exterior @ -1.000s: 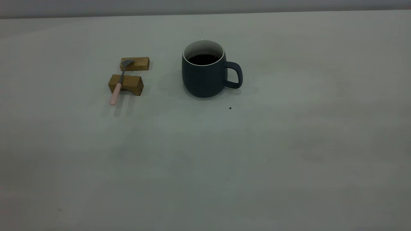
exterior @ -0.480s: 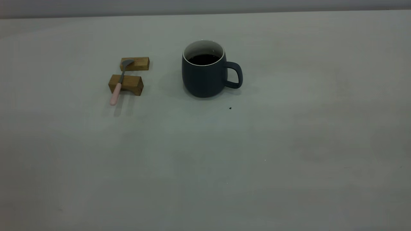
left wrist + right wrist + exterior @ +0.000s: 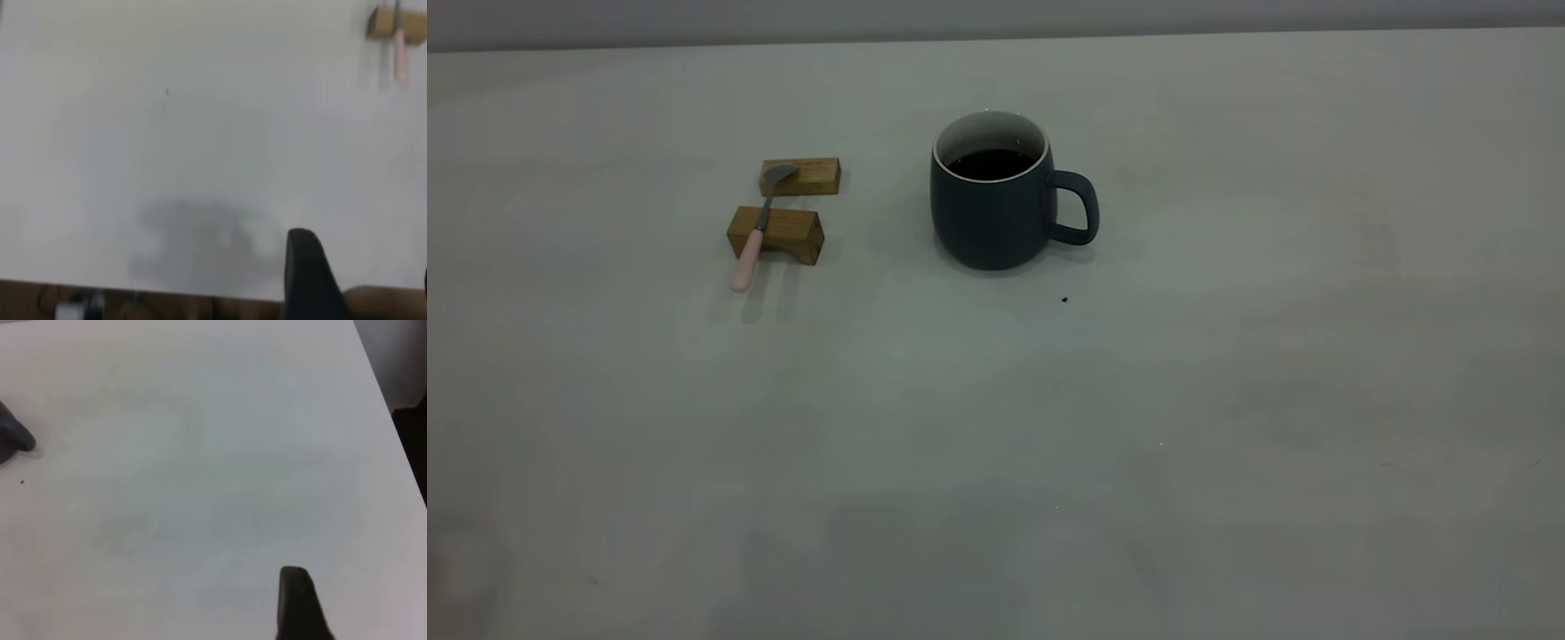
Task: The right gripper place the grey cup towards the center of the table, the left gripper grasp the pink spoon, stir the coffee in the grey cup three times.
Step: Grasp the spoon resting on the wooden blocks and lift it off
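Observation:
The grey cup (image 3: 996,200) stands upright on the table (image 3: 1227,356) at the back middle, handle to the right, with dark coffee (image 3: 990,164) inside. In the right wrist view only a dark edge of the cup (image 3: 13,440) shows, far off. The pink spoon (image 3: 751,240) lies across two wooden blocks to the cup's left, handle toward the front. It shows far off as the pink spoon (image 3: 399,57) in the left wrist view. Neither arm appears in the exterior view. My left gripper (image 3: 363,270) is open and empty over bare table. My right gripper (image 3: 363,593) is open and empty, with one finger (image 3: 295,600) showing.
Two brown wooden blocks (image 3: 783,233) (image 3: 805,176) carry the spoon. A tiny dark speck (image 3: 1064,300) lies in front of the cup. The table's front edge (image 3: 167,288) shows in the left wrist view, its side edge (image 3: 393,420) in the right wrist view.
Cup, spoon and blocks have not moved. A faint shadow has spread over the table near the front edge of the exterior view.

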`<state>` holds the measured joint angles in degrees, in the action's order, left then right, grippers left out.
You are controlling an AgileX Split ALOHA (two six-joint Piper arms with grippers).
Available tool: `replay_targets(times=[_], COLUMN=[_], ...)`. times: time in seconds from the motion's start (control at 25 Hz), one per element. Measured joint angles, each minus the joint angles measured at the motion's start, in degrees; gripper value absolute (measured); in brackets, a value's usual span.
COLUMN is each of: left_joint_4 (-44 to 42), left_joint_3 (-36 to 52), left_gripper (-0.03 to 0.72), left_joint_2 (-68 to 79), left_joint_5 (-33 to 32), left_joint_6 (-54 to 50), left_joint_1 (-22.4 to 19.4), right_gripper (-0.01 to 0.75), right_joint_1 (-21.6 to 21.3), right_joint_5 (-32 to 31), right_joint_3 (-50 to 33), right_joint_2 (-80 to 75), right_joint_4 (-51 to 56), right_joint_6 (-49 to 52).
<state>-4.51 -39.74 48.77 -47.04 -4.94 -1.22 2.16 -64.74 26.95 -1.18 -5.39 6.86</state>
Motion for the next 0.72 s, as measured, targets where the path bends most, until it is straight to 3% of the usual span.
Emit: replay_targets(times=[0.24, 0.48, 0.72], left_joint_4=[6.8, 9.2, 9.3], left_joint_3=[-8.8, -17.6, -29.4], left_gripper=[0.492, 0.492, 0.492], left_joint_2=[21.4, 42.9, 62.2], left_joint_5=[6.2, 10.5, 11.3], left_joint_6=[0.2, -2.0, -6.9], left_joint_1=[0.9, 8.3, 12.3], right_gripper=[0.494, 0.494, 0.491], right_joint_1=[0.0, 0.0, 0.0], right_joint_5=[0.0, 0.0, 0.0], right_joint_3=[0.0, 0.0, 0.0], right_joint_2=[0.0, 0.0, 0.0], right_joint_4=[0.0, 0.0, 0.0], right_joint_6=[0.0, 0.0, 0.0])
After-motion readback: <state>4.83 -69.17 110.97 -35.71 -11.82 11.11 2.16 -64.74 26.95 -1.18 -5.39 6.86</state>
